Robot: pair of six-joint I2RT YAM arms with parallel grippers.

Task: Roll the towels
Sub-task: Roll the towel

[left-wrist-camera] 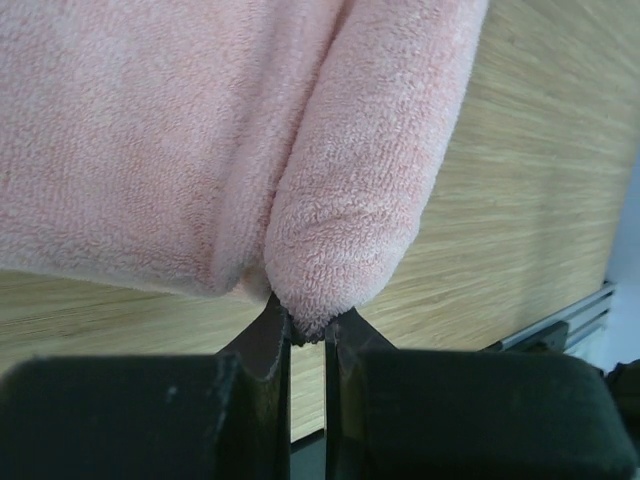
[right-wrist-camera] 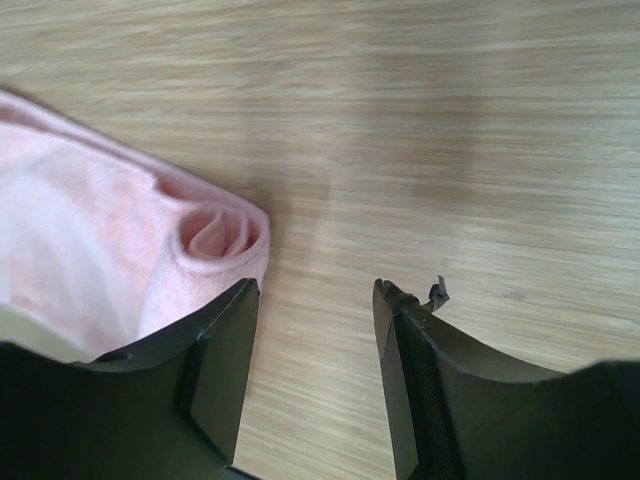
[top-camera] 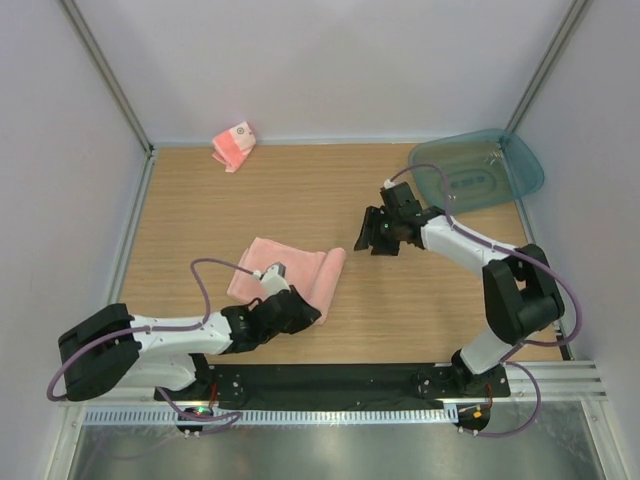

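Two salmon-pink towels lie on the wooden table, well apart. The larger plain towel sits left of the table's middle, near the front edge. Its right-hand edge is curled into a soft roll (the right wrist view shows the spiral at the roll's end). The smaller striped towel, with its white round mark up, lies bunched at the far left corner.

The left gripper is nearly closed, its tips pinching the near end of the roll on the larger plain towel. The right gripper stands about half open with nothing between its jaws. It is over bare wood just right of the roll's far end, its left finger beside the cloth. A teal plastic tray rests at the far right corner.
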